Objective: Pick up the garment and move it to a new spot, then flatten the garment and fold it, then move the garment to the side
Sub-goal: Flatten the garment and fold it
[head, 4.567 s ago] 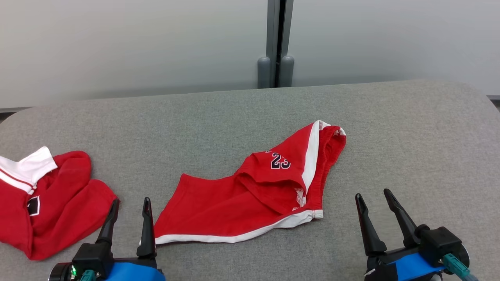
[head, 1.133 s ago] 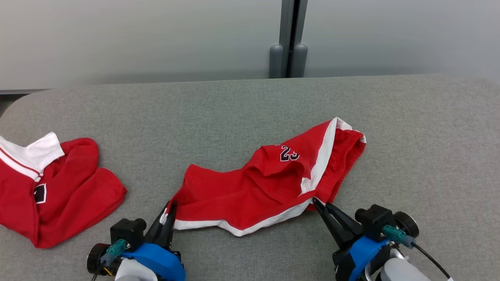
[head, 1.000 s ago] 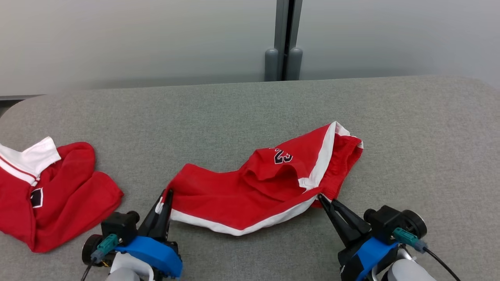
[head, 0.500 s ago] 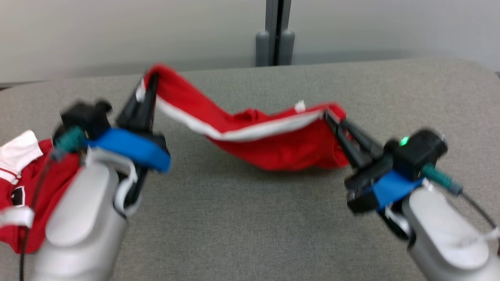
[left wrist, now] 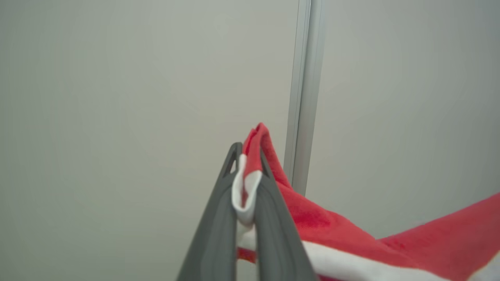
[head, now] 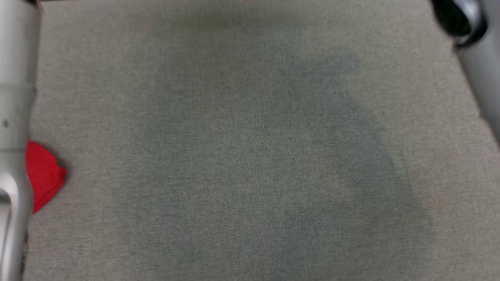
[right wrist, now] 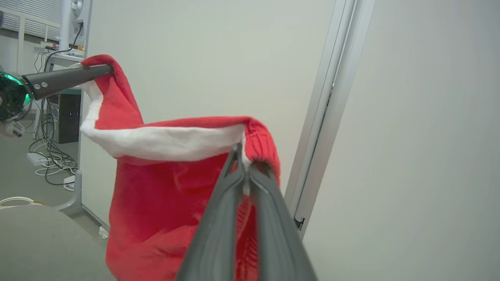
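Our left gripper (left wrist: 248,164) and right gripper (right wrist: 245,162) are each clamped tight on an edge of the red garment (right wrist: 164,187), which hangs in the air between them. We judge the pickup done; placing, flattening, folding and setting aside remain. Below lies the bare grey worktop (head: 250,156), and beyond it pale wall panels (right wrist: 429,117).

The head camera looks steeply down, close over the grey bench (head: 250,156), with pale forearms (head: 13,97) at its left and right edges. The left wrist camera sights along the left gripper (left wrist: 247,154) toward a pale wall (left wrist: 117,97) and its metal post (left wrist: 304,97). The right wrist camera, along the right gripper (right wrist: 244,158), faces the same post; both share the red shorts (right wrist: 164,195)
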{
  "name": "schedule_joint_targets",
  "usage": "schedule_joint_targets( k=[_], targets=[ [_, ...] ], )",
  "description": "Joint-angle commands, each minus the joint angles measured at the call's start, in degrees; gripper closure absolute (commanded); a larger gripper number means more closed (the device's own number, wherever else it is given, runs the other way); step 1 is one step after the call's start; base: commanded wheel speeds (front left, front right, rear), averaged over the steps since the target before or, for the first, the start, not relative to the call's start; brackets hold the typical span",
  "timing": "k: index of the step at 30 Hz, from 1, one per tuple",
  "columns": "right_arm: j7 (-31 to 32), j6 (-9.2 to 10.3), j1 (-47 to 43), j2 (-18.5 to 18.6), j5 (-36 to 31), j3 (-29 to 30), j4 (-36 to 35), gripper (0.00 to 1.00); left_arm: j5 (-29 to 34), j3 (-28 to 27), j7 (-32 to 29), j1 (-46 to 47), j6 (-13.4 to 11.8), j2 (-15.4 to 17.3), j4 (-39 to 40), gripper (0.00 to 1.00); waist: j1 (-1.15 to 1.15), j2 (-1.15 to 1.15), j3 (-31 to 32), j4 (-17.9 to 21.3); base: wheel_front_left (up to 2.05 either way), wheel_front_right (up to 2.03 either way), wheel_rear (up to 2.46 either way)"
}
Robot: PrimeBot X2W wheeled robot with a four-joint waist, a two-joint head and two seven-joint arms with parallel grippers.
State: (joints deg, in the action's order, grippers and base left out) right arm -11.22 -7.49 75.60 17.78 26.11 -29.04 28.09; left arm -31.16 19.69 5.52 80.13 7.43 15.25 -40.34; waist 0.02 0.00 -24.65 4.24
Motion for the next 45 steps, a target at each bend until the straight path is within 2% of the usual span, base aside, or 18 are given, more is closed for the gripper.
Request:
schedule_joint_targets(
  k=[1,6,11,15,19,23,27,32,33,38,45],
  targets=[
    [-0.2,-0.01,2.86,-0.1,0.97,-0.04,1.33,1.0,0.09,0.14,0.5,2.66,0.05,-0.22,-1.16,1.0,-0.02,0.0,-2.99,0.93,0.0,0.0,0.0],
    [-0.66,-0.01,14.18,0.26,4.47,-1.22,9.23,1.0,-0.24,0.45,1.76,12.45,0.05,-1.27,-7.5,1.0,-0.02,0.0,-5.72,1.05,0.0,0.0,0.0],
    [-2.29,-0.01,19.65,0.66,6.91,-5.14,14.85,1.0,-1.26,2.11,4.25,17.04,0.05,-2.09,-11.99,1.0,-0.02,0.0,-7.41,1.07,0.0,0.0,0.0],
    [-3.47,-0.01,18.59,0.47,8.96,-8.82,16.49,1.0,-2.79,3.89,6.19,15.06,0.05,-2.25,-14.18,1.0,-0.02,0.0,-7.95,0.88,0.0,0.0,0.0],
    [-3.96,-0.01,13.63,1.01,11.88,-13.17,13.93,1.0,-4.35,6.59,8.29,10.25,0.05,-2.07,-13.9,1.0,-0.02,0.0,-7.71,0.61,0.0,0.0,0.0],
    [-4.02,-0.01,5.61,2.45,13.37,-15.82,7.88,1.0,-5.71,8.94,9.41,1.36,0.05,-0.57,-11.84,1.0,-0.02,0.0,-6.31,0.86,0.0,0.0,0.0],
    [-4.04,-0.01,-5.36,2.97,12.83,-15.29,1.67,1.0,-7.87,5.29,9.69,-9.74,0.03,1.49,-6.49,1.0,-0.02,0.0,-3.85,1.45,0.0,0.0,0.0],
    [-4.05,-0.01,-19.54,4.62,13.13,-14.55,-4.55,1.0,-5.47,-0.19,9.66,-27.1,-1.2,0.89,3.06,1.0,-0.02,0.0,0.57,1.07,0.0,0.0,0.0],
    [-4.05,-0.01,-19.54,4.62,13.13,-14.55,-4.55,1.0,-5.47,-0.19,9.66,-27.1,-1.2,0.89,3.06,1.0,-0.02,0.0,0.57,1.07,0.0,0.0,0.0],
    [-4.06,-0.01,-32.02,6.29,12.61,-16.36,-9.06,1.0,-3.01,-3.92,9.67,-42.87,-2.46,-0.89,10.22,1.0,-0.02,0.0,5.21,0.6,0.0,0.0,0.0],
    [-4.06,-0.02,-47.1,6.56,13.94,-16.51,-12.98,1.0,-1.62,-8.39,9.68,-61.12,-3.91,-3.19,16.99,1.0,-0.02,0.0,11.08,0.44,0.0,0.0,0.0]
  ],
)
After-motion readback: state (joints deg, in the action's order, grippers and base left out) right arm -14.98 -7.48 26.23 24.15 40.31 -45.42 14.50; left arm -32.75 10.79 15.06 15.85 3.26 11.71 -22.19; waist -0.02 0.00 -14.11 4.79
